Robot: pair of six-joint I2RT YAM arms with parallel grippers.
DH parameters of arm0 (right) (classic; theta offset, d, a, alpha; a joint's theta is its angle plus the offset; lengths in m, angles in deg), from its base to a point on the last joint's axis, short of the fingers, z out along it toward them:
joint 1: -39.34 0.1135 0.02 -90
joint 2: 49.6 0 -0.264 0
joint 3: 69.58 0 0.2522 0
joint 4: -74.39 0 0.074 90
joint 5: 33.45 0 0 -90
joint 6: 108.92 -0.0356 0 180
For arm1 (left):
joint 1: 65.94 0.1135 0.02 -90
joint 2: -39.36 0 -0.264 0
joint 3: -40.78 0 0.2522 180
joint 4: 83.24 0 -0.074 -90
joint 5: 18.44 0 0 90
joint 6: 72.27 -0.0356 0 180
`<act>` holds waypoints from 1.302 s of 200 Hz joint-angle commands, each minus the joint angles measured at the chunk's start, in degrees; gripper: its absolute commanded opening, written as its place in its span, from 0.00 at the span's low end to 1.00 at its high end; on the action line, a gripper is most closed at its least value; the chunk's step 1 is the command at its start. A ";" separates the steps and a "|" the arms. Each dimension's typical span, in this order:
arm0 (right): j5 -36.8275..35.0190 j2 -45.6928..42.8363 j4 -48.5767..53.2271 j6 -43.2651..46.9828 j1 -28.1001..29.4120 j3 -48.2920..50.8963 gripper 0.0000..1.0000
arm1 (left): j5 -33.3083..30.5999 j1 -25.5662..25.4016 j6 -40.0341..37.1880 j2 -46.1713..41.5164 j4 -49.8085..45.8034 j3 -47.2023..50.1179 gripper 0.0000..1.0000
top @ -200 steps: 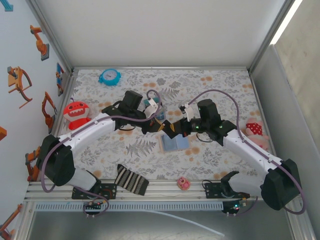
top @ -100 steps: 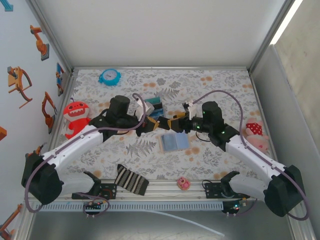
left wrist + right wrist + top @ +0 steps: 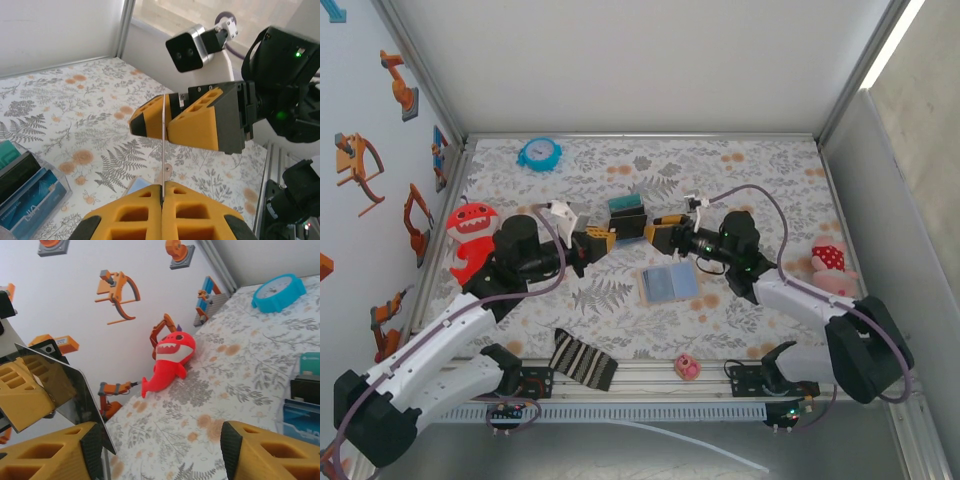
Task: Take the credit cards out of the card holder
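The card holder (image 3: pixel 669 283) lies open on the table, pale blue inside up; one corner (image 3: pixel 134 189) shows in the left wrist view. My left gripper (image 3: pixel 609 239) (image 3: pixel 163 186) is shut on a thin credit card (image 3: pixel 163 145), seen edge-on and held above the table. The card's far end reaches between the fingers of my right gripper (image 3: pixel 652 232) (image 3: pixel 162 122), which is open. In the right wrist view the dark glossy card (image 3: pixel 70 395) rests beside the right gripper's (image 3: pixel 162 445) left finger (image 3: pixel 55 452), apart from the other finger.
A clear box of cards (image 3: pixel 628 218) (image 3: pixel 25 200) (image 3: pixel 302 395) stands just behind the grippers. A red shark toy (image 3: pixel 470 230) (image 3: pixel 172 360) is at the left wall, a blue clock (image 3: pixel 538 153) far left, a pink plush (image 3: pixel 830 265) right, a striped cloth (image 3: pixel 583 360) and a small pink toy (image 3: pixel 687 367) near the front edge.
My right gripper has opened and let go of the card. The left arm has drawn back to the left with the card, and both grippers have moved off the card holder.
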State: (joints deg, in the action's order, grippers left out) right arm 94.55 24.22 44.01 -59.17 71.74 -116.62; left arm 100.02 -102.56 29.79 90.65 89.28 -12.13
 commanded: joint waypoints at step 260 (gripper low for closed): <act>4.06 -6.59 29.83 15.63 1.80 -11.39 0.00 | 0.86 1.40 -16.68 12.54 -29.42 -22.29 0.71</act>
State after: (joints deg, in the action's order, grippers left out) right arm 98.50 19.34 63.27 -50.01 73.05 -124.95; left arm 98.58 -101.46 20.85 99.37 69.98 -30.03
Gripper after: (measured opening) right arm 0.041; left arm 0.710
